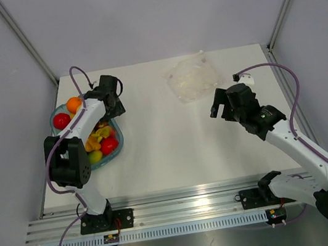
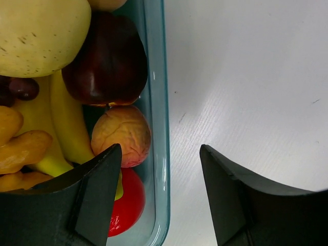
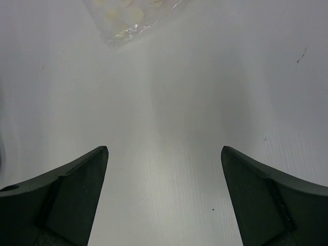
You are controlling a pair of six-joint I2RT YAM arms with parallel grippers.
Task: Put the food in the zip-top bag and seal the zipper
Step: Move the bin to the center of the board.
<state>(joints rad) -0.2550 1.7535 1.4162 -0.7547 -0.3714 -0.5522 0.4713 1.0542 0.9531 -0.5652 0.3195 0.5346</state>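
Observation:
The food lies in a translucent blue-green bowl (image 1: 119, 144) at the left: an orange (image 1: 73, 104), red fruits (image 1: 61, 120), yellow pieces. My left gripper (image 1: 113, 106) is open and empty over the bowl's right rim. In the left wrist view (image 2: 160, 154) the rim (image 2: 156, 102) runs between the fingers, with a wrinkled peach-coloured piece (image 2: 122, 134), a dark red apple (image 2: 107, 61), a banana (image 2: 66, 123) and a red ball (image 2: 128, 202) inside. The clear zip-top bag (image 1: 192, 78) lies crumpled at the back; its zipper cannot be made out. My right gripper (image 1: 220, 103) is open, just short of the bag (image 3: 130, 18).
Metal posts and grey walls bound the white table (image 1: 175, 152) on the left, right and back. An aluminium rail (image 1: 184, 210) with both arm bases runs along the near edge.

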